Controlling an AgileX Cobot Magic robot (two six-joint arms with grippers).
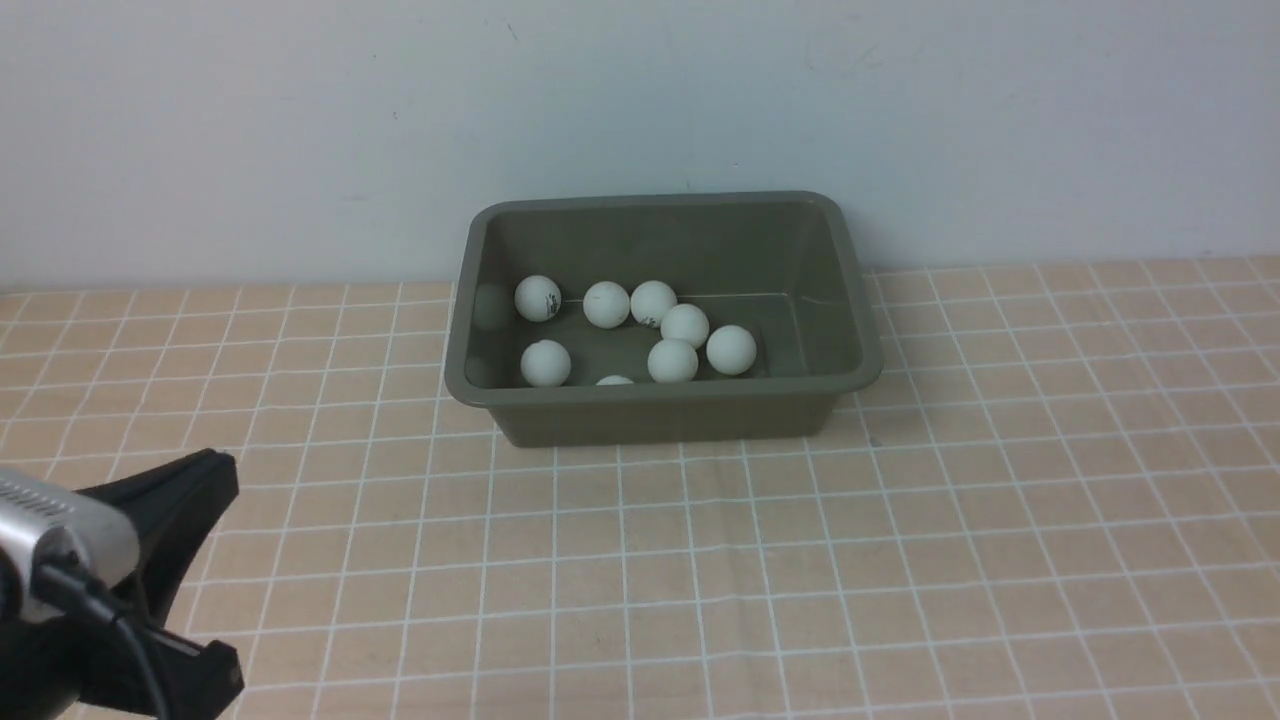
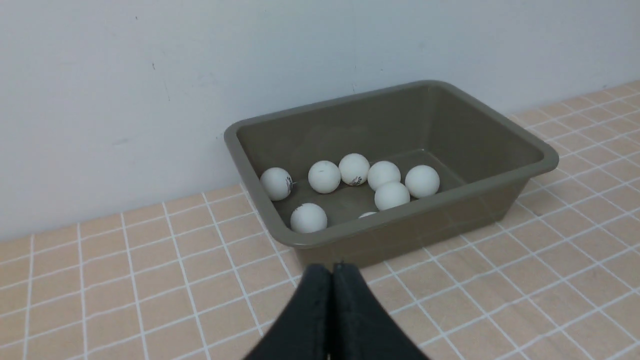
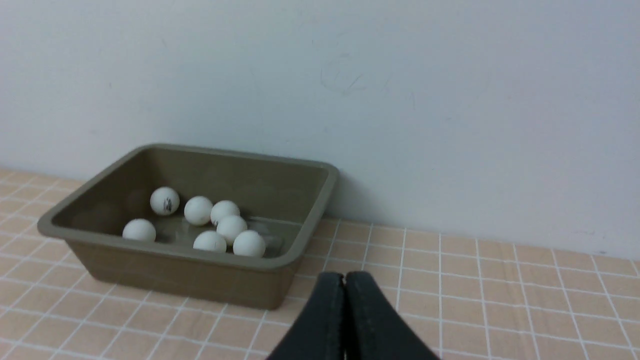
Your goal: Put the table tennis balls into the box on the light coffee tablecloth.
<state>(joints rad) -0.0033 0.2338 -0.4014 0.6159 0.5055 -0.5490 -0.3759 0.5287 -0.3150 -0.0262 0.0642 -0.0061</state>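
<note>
Plain pale wall runs behind the light coffee tablecloth. The box sits at cloth's far edge, by the wall, w/ all table tennis balls inside. Left gripper & right gripper: fingers pressed together, holding nothing.

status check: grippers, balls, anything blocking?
Left gripper shut, empty; right gripper likewise. Eight table tennis balls in the box. Tablecloth shows no strays, nothing blocking.
</note>
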